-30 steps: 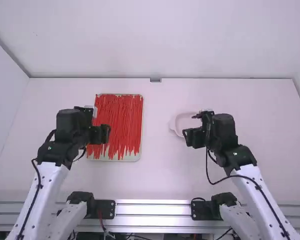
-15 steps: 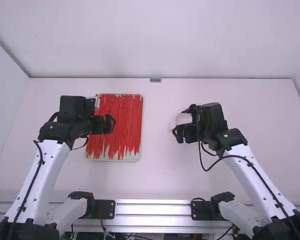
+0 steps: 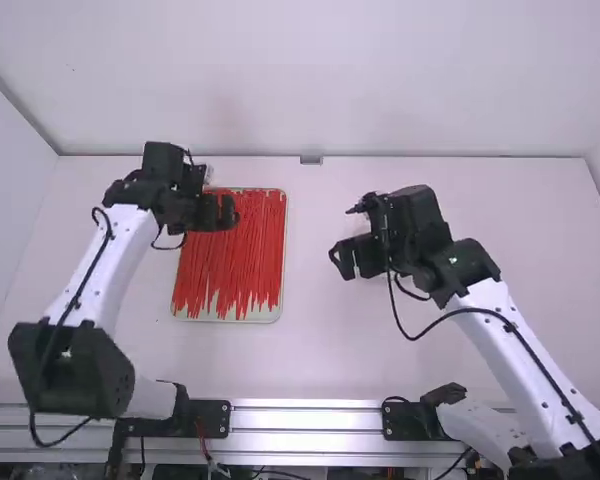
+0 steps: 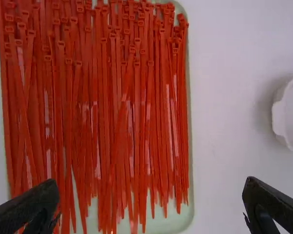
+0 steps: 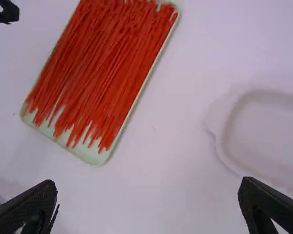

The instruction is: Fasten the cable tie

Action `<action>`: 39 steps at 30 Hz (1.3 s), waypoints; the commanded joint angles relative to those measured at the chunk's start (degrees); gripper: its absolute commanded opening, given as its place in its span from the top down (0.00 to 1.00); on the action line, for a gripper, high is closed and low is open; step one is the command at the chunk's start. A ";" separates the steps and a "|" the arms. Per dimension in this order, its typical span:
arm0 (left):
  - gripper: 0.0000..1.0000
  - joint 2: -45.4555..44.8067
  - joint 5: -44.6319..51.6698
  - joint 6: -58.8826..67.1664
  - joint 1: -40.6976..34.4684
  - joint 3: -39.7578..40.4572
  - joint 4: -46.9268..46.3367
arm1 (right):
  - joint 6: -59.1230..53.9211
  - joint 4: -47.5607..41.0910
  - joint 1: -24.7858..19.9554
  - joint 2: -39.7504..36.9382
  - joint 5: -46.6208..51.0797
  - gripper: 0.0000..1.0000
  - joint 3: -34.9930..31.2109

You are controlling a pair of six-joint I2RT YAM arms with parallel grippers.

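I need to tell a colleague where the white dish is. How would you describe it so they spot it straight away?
On the white table, find the pale tray packed with red cable ties. The dish lies on the bare table off that tray's long side, apart from it. It is shallow, round-cornered and plain white, nearly matching the table, unlike the red-filled tray.

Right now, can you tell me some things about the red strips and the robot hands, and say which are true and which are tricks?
The red plastic cable ties lie in a pale green tray: true.
The left gripper holds a tie: false, it is open and empty.
The right gripper is open: true.
The white plastic dish sits on the tray: false, it stands on the white table, apart from it.
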 commanded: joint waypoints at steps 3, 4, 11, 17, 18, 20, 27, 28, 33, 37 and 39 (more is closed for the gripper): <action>0.01 7.43 0.94 2.21 0.04 8.76 -2.21 | 0.11 0.04 -2.01 0.44 0.98 0.01 3.15; 0.01 8.26 1.14 2.34 0.04 9.73 -2.54 | 0.13 0.11 -2.29 0.44 0.98 0.01 3.17; 0.01 17.77 0.81 1.46 -0.44 19.50 -2.03 | 0.11 -1.49 -4.17 0.44 1.01 0.01 3.13; 0.01 22.36 -1.36 1.51 -0.66 21.55 1.25 | 0.13 -1.77 -4.02 0.44 1.01 0.01 3.13; 0.01 22.60 -1.38 1.51 -0.66 21.57 1.42 | 0.13 -1.79 -4.04 0.44 1.01 0.01 3.13; 0.01 23.93 -1.53 1.53 -0.66 21.55 2.12 | 0.13 -2.08 -4.13 0.44 1.01 0.01 3.13; 0.00 28.89 -1.38 1.51 -0.66 21.51 4.72 | 0.13 -3.15 -4.09 0.44 1.09 0.01 2.97; 0.01 29.62 -1.33 1.51 -0.66 21.51 5.27 | 0.28 -3.23 -4.09 0.44 1.25 0.01 2.95; 0.06 32.83 -1.33 -0.48 -0.66 21.03 8.22 | 0.52 -3.39 -4.09 0.44 1.25 0.01 2.95; 0.13 35.43 -1.38 -1.68 -0.66 20.87 10.01 | 0.55 -3.96 -4.09 0.44 1.53 0.01 2.95; 0.16 36.48 -1.33 -1.70 -0.66 20.87 10.58 | 0.52 -4.39 -4.09 0.44 2.10 0.01 2.95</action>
